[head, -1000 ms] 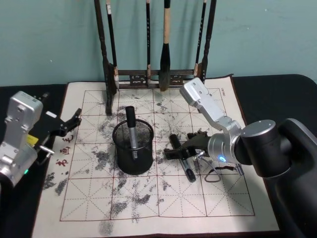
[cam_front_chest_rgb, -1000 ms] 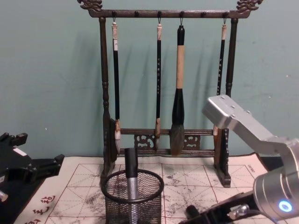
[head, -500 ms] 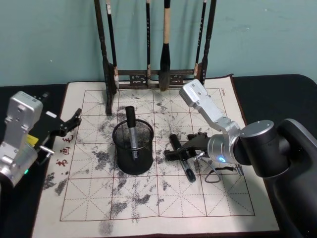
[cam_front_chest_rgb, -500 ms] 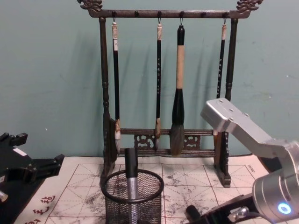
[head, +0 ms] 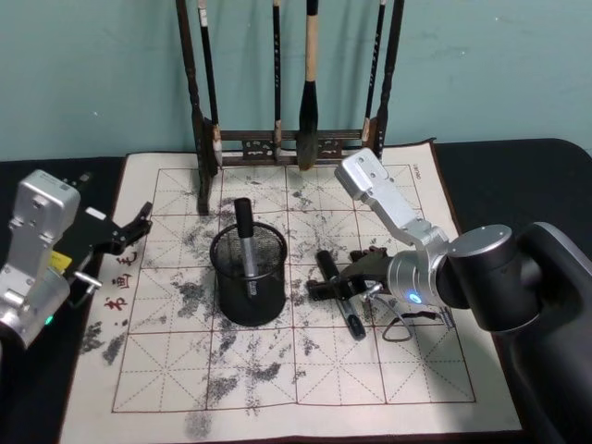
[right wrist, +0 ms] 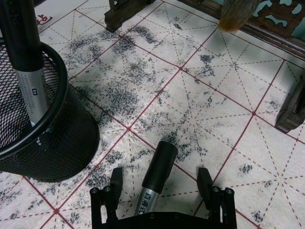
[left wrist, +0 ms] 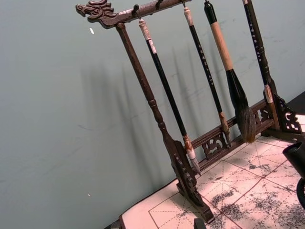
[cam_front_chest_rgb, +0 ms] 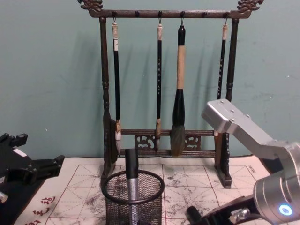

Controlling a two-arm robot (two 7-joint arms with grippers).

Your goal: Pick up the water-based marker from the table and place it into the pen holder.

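The right tool (right wrist: 159, 180) sits low over the mat, spread wide, one of its fingers (right wrist: 113, 182) on each side of the water-based marker (right wrist: 153, 179) with a clear gap to the barrel on both sides. It grips nothing yet. The marker lies flat on the cream mat (head: 305, 370) directly beneath the tool, black cap pointing away from the wrist and silver printed barrel running back under the palm.

My reading is that the marker will be light and rigid, but its round, smooth barrel could roll or squirt sideways if the fingers close off-centre. The best hold looks to be across the silver barrel just behind the cap, near the middle of its length, so it does not swing when lifted. Taking it by the cap alone seems riskier, since a cap may pull loose.

Just to the tool's left stands the pen holder (head: 231, 298), a black wire-mesh cup, near the marker but not touching it. A second marker (head: 243, 229) already leans inside it, so the open room is on the side away from that one. The cup probably weighs little and could tip if bumped on the rim.

Beyond the tool, at the mat's far edge, the wooden brush rack (cam_front_chest_rgb: 107, 93) carries hanging brushes. Well off to the tool's left, the left tool (head: 129, 231) is parked at the mat's border on the dark counter (head: 499, 166); I cannot tell whether it is spread or closed.
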